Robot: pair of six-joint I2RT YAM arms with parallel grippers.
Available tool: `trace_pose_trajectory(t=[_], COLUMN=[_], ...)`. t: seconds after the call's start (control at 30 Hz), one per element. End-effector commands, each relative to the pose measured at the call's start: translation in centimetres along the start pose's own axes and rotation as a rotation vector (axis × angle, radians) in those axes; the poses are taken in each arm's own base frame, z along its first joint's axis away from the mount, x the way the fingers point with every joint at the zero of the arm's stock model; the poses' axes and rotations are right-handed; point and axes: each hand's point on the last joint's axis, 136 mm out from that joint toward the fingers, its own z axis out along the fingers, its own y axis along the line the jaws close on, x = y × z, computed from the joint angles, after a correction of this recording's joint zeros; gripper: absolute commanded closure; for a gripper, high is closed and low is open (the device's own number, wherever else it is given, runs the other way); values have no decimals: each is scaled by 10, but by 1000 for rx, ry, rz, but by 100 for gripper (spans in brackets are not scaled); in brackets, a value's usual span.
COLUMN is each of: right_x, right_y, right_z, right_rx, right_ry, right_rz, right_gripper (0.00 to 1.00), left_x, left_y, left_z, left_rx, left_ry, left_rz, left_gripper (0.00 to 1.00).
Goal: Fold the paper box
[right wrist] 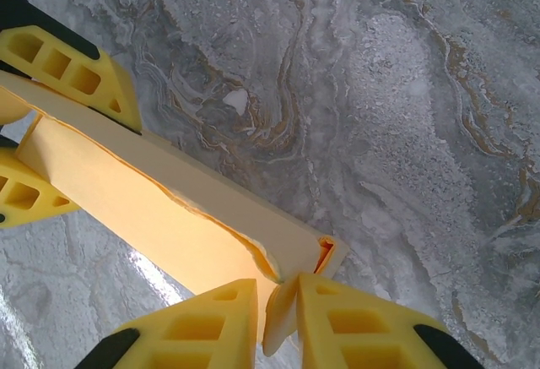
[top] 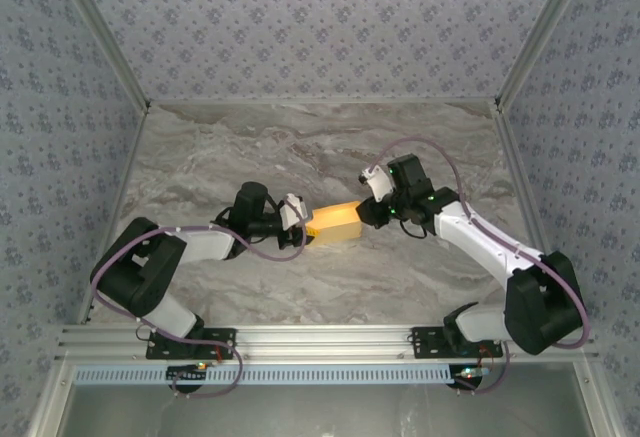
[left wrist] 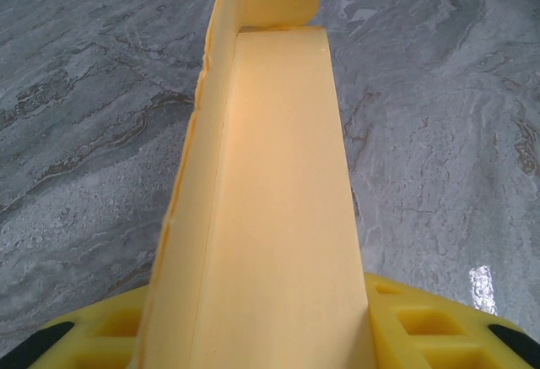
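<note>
The paper box (top: 335, 221) is a long orange-yellow card sleeve, held just above the marble table between both arms. My left gripper (top: 305, 225) is shut on its left end. In the left wrist view the box (left wrist: 270, 200) runs away from the camera, pinched between the yellow fingers (left wrist: 426, 327). My right gripper (top: 366, 212) is at the box's right end. In the right wrist view that gripper (right wrist: 283, 327) is part open around a small end flap of the box (right wrist: 169, 208), whose top seam gapes slightly. The left gripper's fingers (right wrist: 72, 69) clamp the far end.
The grey marble tabletop (top: 300, 147) spreads behind and in front of the box. Patterned walls (top: 320, 17) close in the back and both sides. An aluminium rail (top: 320, 337) with the arm bases runs along the near edge.
</note>
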Motion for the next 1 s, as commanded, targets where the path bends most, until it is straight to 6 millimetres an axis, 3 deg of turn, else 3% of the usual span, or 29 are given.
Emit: trace_pose_trajectory(t=[0.0, 0.3, 0.73, 0.97], right_x=[-3, 4, 32, 15], right_y=[21, 24, 18, 25], right_z=[-1, 8, 18, 15], right_rx=[-87, -79, -29, 14], right_ry=[-34, -21, 36, -17], right_rz=[16, 29, 50, 45], right_gripper=[82, 85, 85, 88], left_x=[10, 12, 12, 5], left_y=[-2, -1, 0, 3], left_z=[6, 8, 7, 4], left_rx=[21, 22, 8, -8], left_ry=[37, 44, 51, 40], left_rz=[-23, -29, -23, -18], left_gripper=[60, 60, 60, 54])
